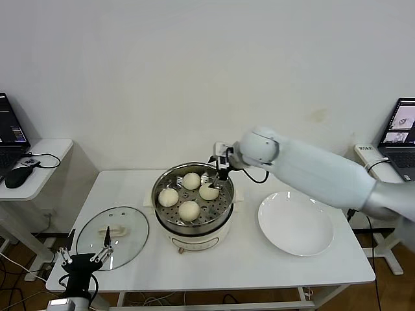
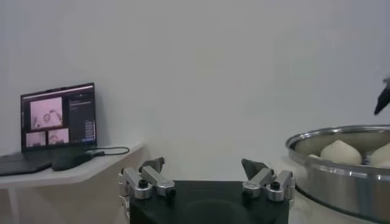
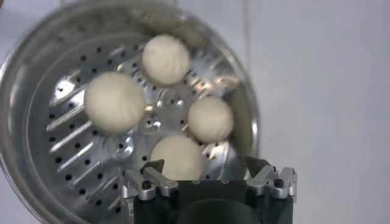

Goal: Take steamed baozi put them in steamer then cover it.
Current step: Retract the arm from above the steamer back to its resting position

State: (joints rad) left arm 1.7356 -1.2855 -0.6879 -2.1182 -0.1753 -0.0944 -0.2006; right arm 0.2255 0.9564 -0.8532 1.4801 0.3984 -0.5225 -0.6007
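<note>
**Now four buns sit in the open pot**

All four steamed baozi (image 1: 189, 210) lie on the perforated tray of the steamer (image 1: 192, 227), which stands at the middle of the table (image 1: 246, 259). The right gripper (image 1: 218, 179) hangs over the pot's back rim, fingers spread, holding nothing. The cover (image 1: 111, 238) lies flat at the table's front left corner, its oblong handle running left to right. The left gripper (image 1: 86, 254) waits at that corner's front edge, fingers spread. A white plate (image 1: 296, 223) sits toward the right edge.
</note>
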